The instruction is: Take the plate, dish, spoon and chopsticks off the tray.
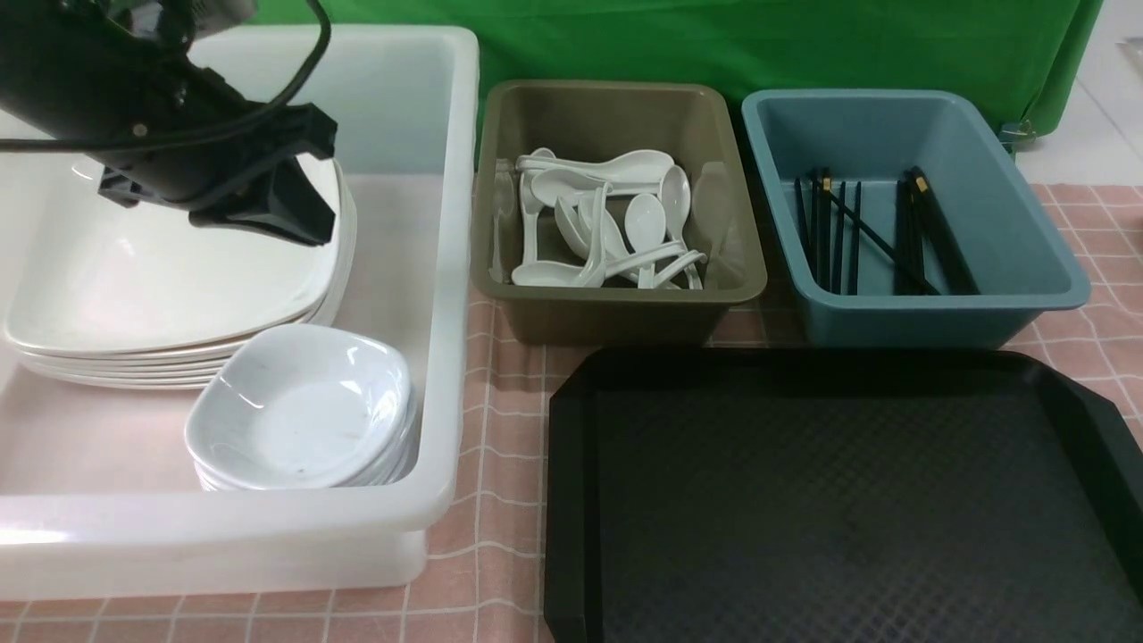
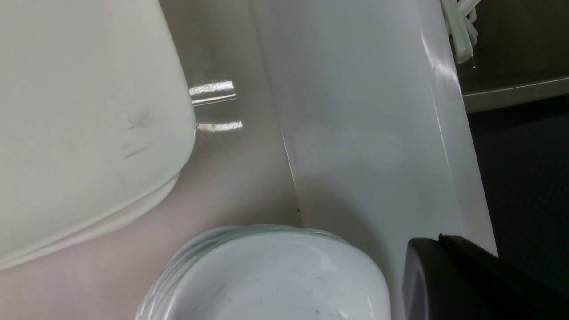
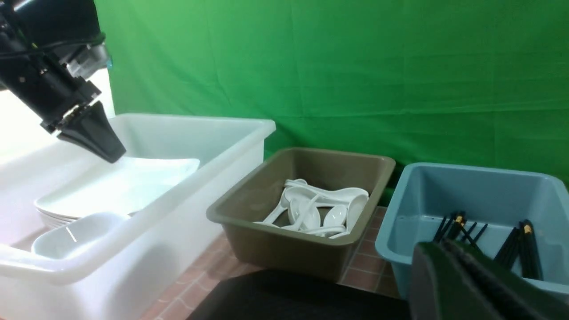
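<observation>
The black tray [image 1: 839, 500] lies at the front right with nothing on it. A stack of large white plates [image 1: 161, 268] and a stack of small dishes [image 1: 304, 411] sit in the white tub [image 1: 451, 268]. My left gripper [image 1: 312, 228] hangs shut and empty just above the top plate's right edge; it also shows in the left wrist view [image 2: 438, 242] and the right wrist view [image 3: 111, 155]. White spoons [image 1: 607, 223] lie in the olive tub. Black chopsticks [image 1: 880, 237] lie in the blue tub. My right gripper [image 3: 438, 251] is shut and empty, out of the front view.
The olive tub [image 1: 616, 295] and the blue tub [image 1: 938, 304] stand side by side behind the tray. A green cloth hangs at the back. The table has a pink checked cloth [image 1: 500, 500].
</observation>
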